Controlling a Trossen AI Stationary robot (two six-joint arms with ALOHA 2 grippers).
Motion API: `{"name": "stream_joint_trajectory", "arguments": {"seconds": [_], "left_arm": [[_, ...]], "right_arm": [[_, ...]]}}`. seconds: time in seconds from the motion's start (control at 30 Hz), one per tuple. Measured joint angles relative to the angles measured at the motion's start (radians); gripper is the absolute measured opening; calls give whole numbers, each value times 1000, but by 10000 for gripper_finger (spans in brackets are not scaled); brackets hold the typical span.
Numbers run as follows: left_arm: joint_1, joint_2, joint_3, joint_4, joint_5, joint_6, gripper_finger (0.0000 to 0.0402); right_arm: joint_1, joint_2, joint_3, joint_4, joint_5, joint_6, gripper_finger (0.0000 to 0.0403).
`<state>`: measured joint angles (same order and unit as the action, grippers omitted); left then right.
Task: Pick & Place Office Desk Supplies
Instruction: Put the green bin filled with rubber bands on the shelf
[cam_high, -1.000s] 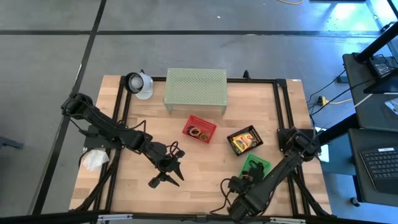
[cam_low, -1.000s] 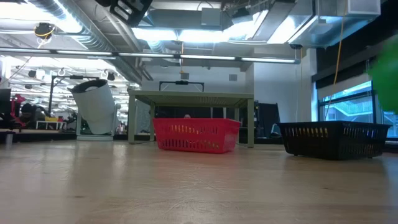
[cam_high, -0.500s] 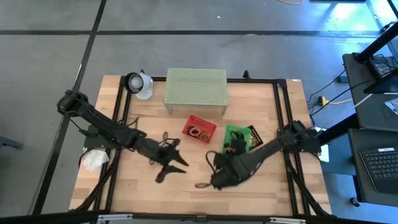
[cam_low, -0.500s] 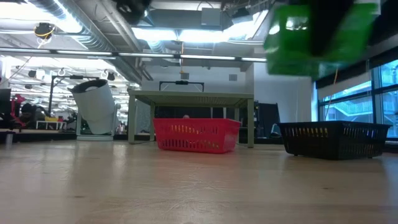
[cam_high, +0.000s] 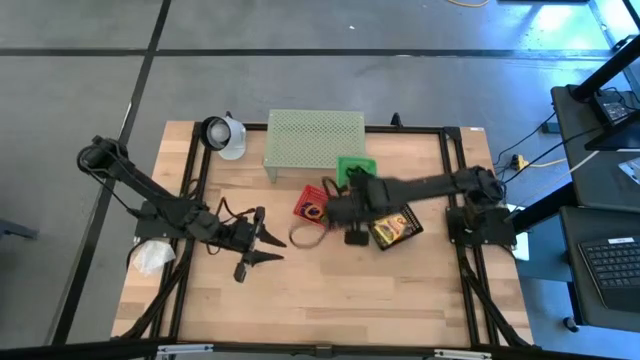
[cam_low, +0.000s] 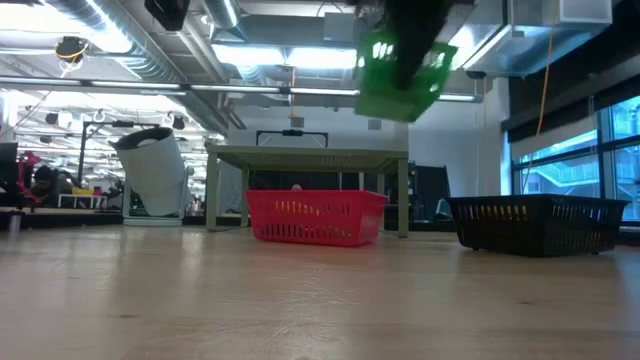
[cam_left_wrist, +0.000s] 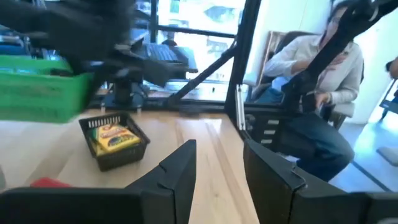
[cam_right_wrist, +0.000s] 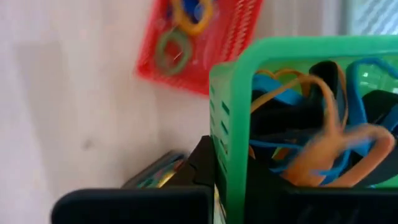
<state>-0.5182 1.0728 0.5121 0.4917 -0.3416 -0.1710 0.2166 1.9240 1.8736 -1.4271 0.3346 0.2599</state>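
Right gripper (cam_high: 345, 190) pinching slotted green plastic basket (cam_high: 356, 169) of rubbery loops (cam_right_wrist: 311, 130), aloft beside perforated metal shelf (cam_high: 314, 139). Left gripper (cam_high: 262, 245) spread, empty.

Your high view is sharp except for the blurred right arm and green basket, and bright with window light on the floor at the upper right, with only soft, short shadows under the arms on the wooden table (cam_high: 330, 290). In the low view, ceiling strip lights (cam_low: 290, 52) across the upper center glare brightly, windows at the right edge glow blue, and the green basket (cam_low: 400, 70) at top center is smeared. The left wrist view is motion-blurred at the upper left. Your right wrist view is out of focus, washed pale at its left.
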Motion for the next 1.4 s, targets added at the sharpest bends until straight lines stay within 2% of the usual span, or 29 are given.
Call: {"name": "stream_joint_trajectory", "arguments": {"seconds": [0.3, 0.7, 1.0, 1.4], "left_arm": [[2, 0, 0, -3, 52, 1, 127], [0, 0, 1, -54, 48, -9, 127], [3, 0, 1, -72, 48, -2, 127], [3, 0, 1, -87, 48, 1, 127]], "right_arm": [[-206, -2, 0, 112, -38, -243, 3], [-386, 12, 0, 214, -80, -390, 3], [-473, 51, 0, 213, -118, -440, 3], [-484, 92, 1, 227, -138, -474, 3]]}}
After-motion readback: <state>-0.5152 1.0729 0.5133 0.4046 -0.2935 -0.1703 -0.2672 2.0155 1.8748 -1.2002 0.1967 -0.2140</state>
